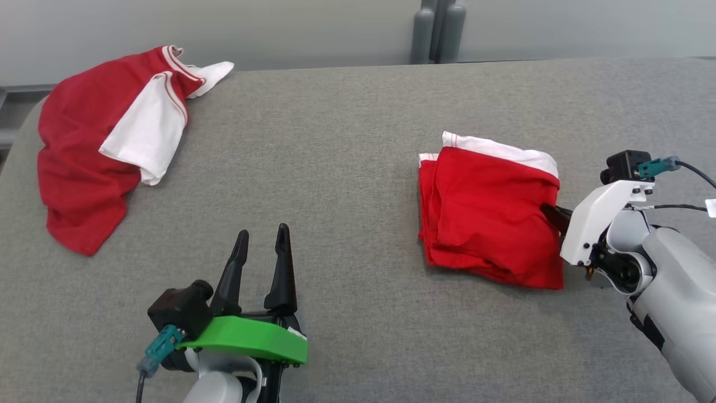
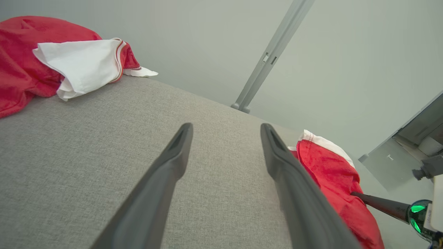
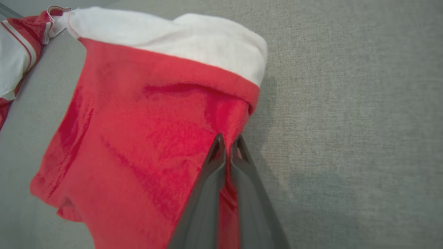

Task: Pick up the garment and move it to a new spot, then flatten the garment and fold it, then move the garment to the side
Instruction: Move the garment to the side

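Fingers of the right gripper are pinching the right side of the folded garment lying near the right edge of the table, soft light cloth probably needing every layer caught, while fingers of the left gripper are standing open.

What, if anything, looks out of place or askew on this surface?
A second red-and-white garment lies crumpled at the far left corner. The folded garment, pinched at its edge by the right hand, looks tidy.

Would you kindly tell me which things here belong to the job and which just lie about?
In the job: folded red-and-white cloth garment; right gripper, shut on its edge.
Lying about: crumpled red-and-white cloth shirt, far left; grey upright post.
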